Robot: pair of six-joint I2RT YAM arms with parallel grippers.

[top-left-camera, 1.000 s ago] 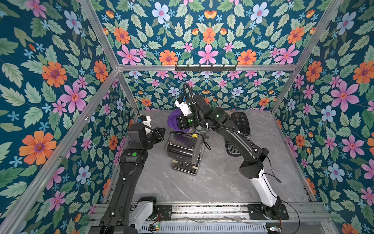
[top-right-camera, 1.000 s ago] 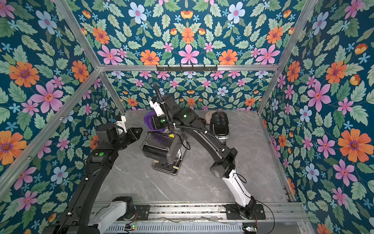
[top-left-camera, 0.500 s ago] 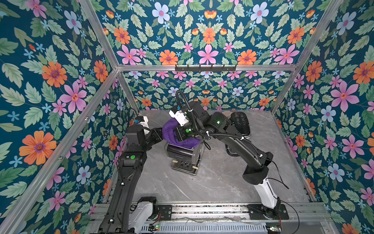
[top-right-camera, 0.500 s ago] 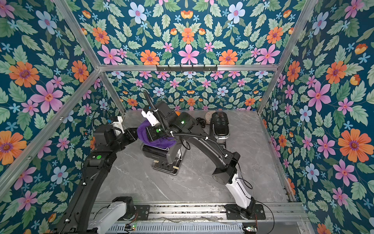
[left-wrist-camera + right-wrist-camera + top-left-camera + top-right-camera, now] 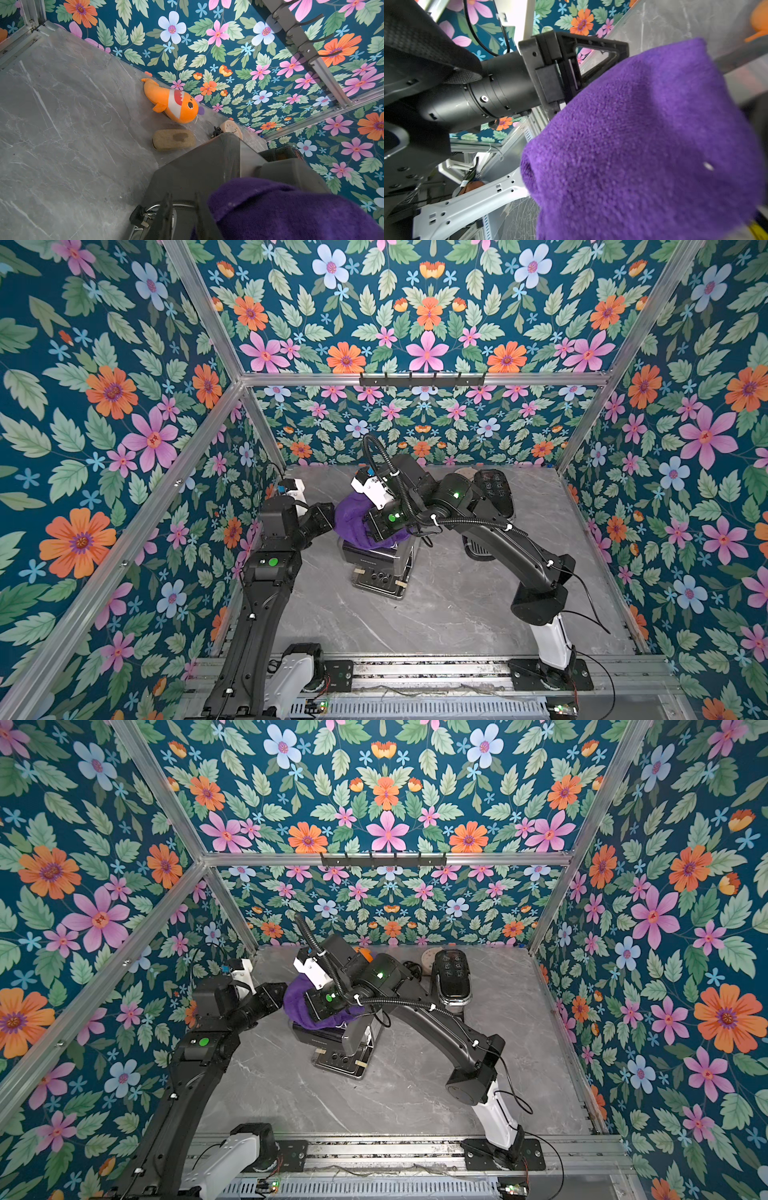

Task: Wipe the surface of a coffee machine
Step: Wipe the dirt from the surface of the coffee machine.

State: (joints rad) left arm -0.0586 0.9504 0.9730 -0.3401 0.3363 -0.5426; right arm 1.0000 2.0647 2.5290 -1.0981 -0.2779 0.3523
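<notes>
Atop the coffee machine [image 5: 376, 568] at the middle of the grey table [image 5: 457, 614]: purple cloth [image 5: 353, 518] clenched in the right gripper [image 5: 372, 526], drawn forward from behind the machine onto its top and left edge since a second ago. Left gripper [image 5: 326, 517] much as before at the machine's left side, just beside the cloth; jaw state not discernible. Bare tabletop in front and to the right; left wall close beside the left arm; black appliance [image 5: 494, 493] well apart at the back right.

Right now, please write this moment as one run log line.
right hand: shut on purple cloth | cloth: on coffee machine top | left hand: beside machine, grip unclear
</notes>
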